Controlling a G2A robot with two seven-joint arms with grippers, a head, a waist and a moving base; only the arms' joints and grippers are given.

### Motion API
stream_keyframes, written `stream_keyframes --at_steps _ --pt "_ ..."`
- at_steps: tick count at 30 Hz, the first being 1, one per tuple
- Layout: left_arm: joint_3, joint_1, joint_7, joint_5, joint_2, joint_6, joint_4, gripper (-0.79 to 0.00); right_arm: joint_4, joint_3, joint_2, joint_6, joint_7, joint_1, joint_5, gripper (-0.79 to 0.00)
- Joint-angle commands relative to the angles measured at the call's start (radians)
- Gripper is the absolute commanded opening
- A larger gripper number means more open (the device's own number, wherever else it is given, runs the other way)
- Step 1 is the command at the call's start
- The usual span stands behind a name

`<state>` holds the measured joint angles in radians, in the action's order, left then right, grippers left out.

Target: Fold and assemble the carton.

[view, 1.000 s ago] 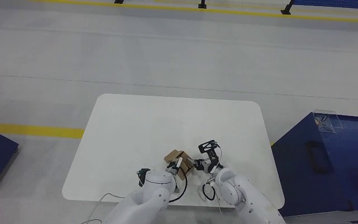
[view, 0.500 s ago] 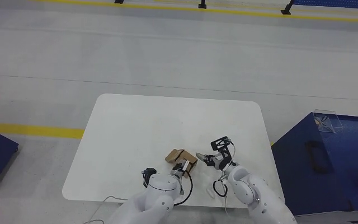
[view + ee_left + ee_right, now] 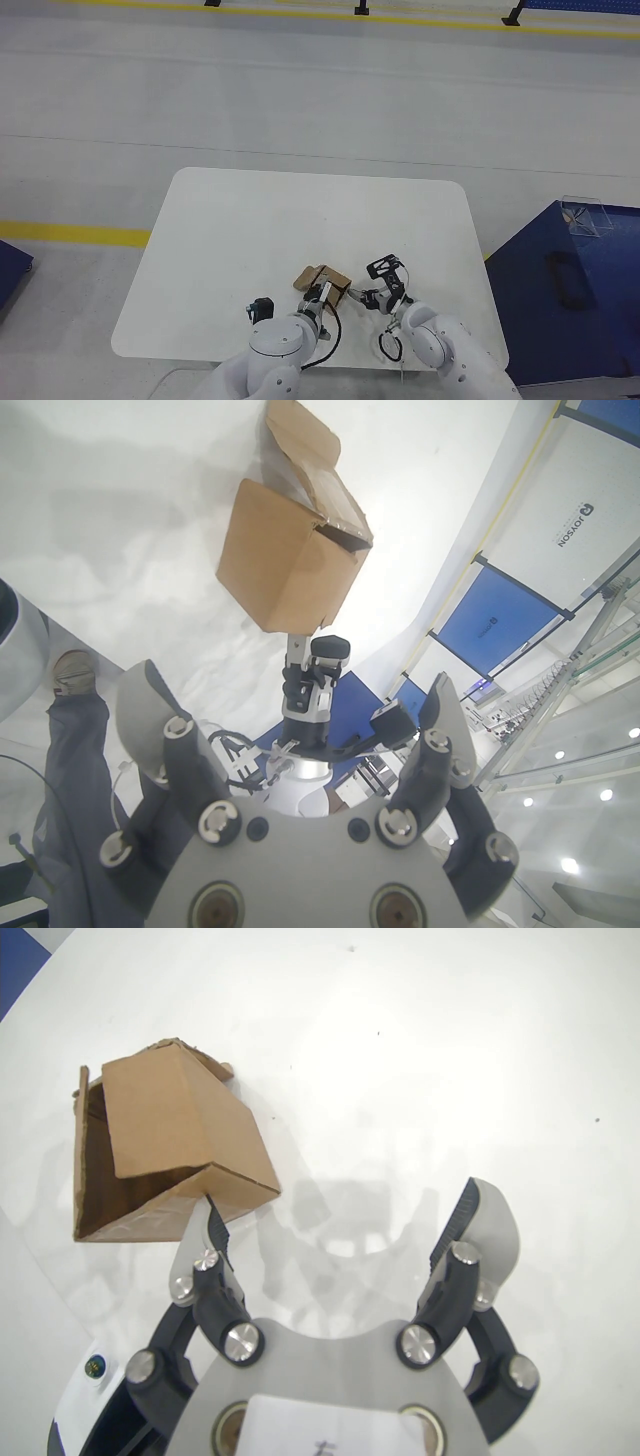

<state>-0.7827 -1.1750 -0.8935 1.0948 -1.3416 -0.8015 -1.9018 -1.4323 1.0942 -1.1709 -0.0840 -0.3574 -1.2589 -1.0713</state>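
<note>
Pale grey workshop flooring with a yellow floor line [image 3: 70,235] is surrounding the white rounded table [image 3: 250,230], and a blue cabinet [image 3: 570,290] is standing just off the table's right side.

Near the table's front edge, right of centre, the brown cardboard carton [image 3: 322,277] is lying on its side. Its long axis is running roughly left to right across the table, slightly skewed. The end facing the right arm is standing open, with one flap hanging partly over the mouth [image 3: 170,1148]. At the opposite end, a loose flap is sticking out along the table [image 3: 285,570].

The right gripper [image 3: 342,1200] is spreading its fingers wide and gripping nothing. One fingertip [image 3: 212,1218] is touching the carton's corner at the lip of the open end, while the other is hanging over bare table.

The left gripper [image 3: 290,685] is also gaping wide and carrying nothing, sitting at the carton's near side with the box beyond its fingertips.

Behind, a white wall panel [image 3: 570,525] is carrying dark print, and a blue panel [image 3: 495,620] is bearing a small mark.
</note>
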Motion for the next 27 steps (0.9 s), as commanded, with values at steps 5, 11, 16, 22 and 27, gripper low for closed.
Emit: stream_keyframes --at_steps 5,11,16,22,27 --pt "-0.003 -0.019 0.038 -0.025 -0.002 -0.014 -0.002 0.0 0.113 -0.069 -0.041 0.104 0.027 0.115 0.064 0.0" --pt "0.0 -0.01 0.074 -0.032 -0.011 -0.033 0.016 0.0 0.196 -0.126 -0.081 0.163 0.059 0.195 0.135 0.0" --pt "0.0 -0.01 0.074 -0.032 -0.011 -0.033 0.016 0.0 0.222 -0.116 -0.092 0.203 0.045 0.207 0.201 0.0" --pt "-0.068 -0.052 0.141 -0.135 -0.003 0.205 0.013 0.0 0.205 -0.071 -0.091 0.189 0.037 0.197 0.283 0.0" --pt "-0.075 -0.185 0.317 -0.432 0.019 0.555 0.036 0.0 0.1 0.021 -0.083 0.11 0.125 0.125 0.416 0.0"
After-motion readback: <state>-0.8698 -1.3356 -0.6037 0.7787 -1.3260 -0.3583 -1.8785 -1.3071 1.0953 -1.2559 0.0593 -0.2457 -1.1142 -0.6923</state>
